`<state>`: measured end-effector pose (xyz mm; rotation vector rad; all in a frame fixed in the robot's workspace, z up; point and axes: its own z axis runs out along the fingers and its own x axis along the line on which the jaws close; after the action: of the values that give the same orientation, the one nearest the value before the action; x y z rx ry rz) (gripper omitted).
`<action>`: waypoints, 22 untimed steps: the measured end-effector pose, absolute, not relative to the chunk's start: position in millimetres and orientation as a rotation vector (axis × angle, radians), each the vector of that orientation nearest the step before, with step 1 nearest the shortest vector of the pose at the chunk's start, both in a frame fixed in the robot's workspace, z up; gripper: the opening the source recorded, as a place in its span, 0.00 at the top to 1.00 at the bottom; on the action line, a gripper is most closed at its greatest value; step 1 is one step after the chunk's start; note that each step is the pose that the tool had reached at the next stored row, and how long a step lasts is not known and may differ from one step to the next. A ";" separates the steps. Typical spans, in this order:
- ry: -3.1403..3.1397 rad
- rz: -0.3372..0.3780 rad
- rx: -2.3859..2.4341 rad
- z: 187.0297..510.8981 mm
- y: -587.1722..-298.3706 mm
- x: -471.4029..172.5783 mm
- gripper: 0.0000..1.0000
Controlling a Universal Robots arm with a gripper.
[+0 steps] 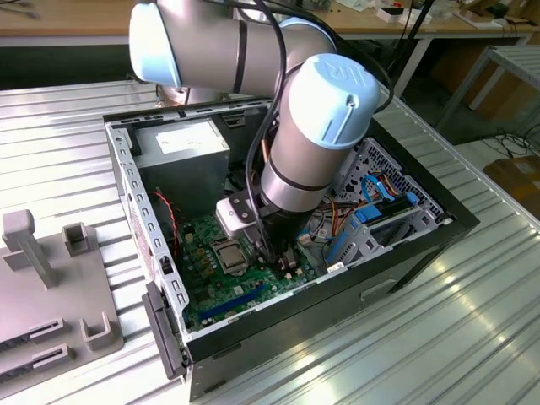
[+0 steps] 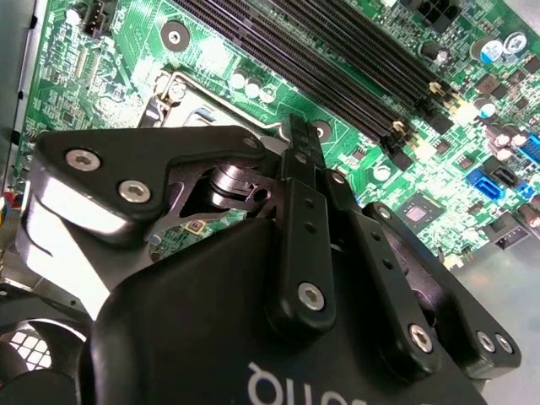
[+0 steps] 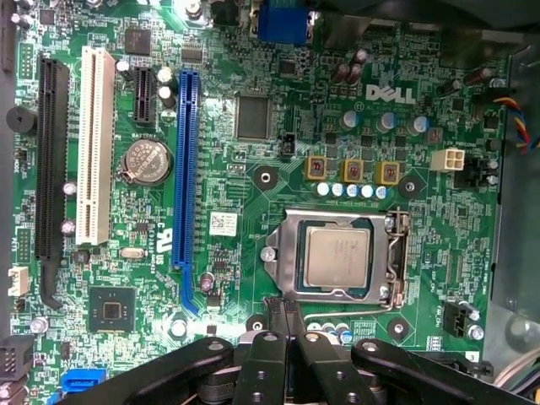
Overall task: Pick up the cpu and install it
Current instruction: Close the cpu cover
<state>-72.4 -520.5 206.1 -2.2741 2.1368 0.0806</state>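
The cpu (image 3: 336, 257), a silvery-grey square, lies flat inside the dull metal socket frame (image 3: 287, 253) on the green motherboard (image 3: 253, 194). My gripper (image 3: 282, 305) is shut, its two black fingertips pressed together with nothing between them, just off the frame's corner and apart from the chip. In the exterior view the arm reaches down into the open computer case, with the gripper (image 1: 283, 257) low over the board to the right of the cpu (image 1: 229, 251). In the second wrist view the gripper (image 2: 301, 139) body covers most of the socket.
The case's metal walls (image 1: 135, 194) ring the board. A power supply (image 1: 181, 143) sits at the back and a drive bay with blue cables (image 1: 380, 211) on the exterior view's right. Long slots (image 3: 184, 169), a coin cell (image 3: 143, 160) and capacitors stand up from the board.
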 end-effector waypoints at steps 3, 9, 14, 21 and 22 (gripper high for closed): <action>2.131 0.081 -2.280 205.6 -520.5 -70.2 0.89; 2.120 0.081 -2.290 204.3 -520.5 -68.2 0.89; 2.113 0.081 -2.297 203.5 -520.5 -67.7 0.89; 2.110 0.085 -2.295 203.4 -520.5 -70.5 0.89; 2.110 0.085 -2.295 203.4 -520.5 -70.7 0.89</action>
<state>-70.7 -520.5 203.4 -2.2953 2.1099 0.0855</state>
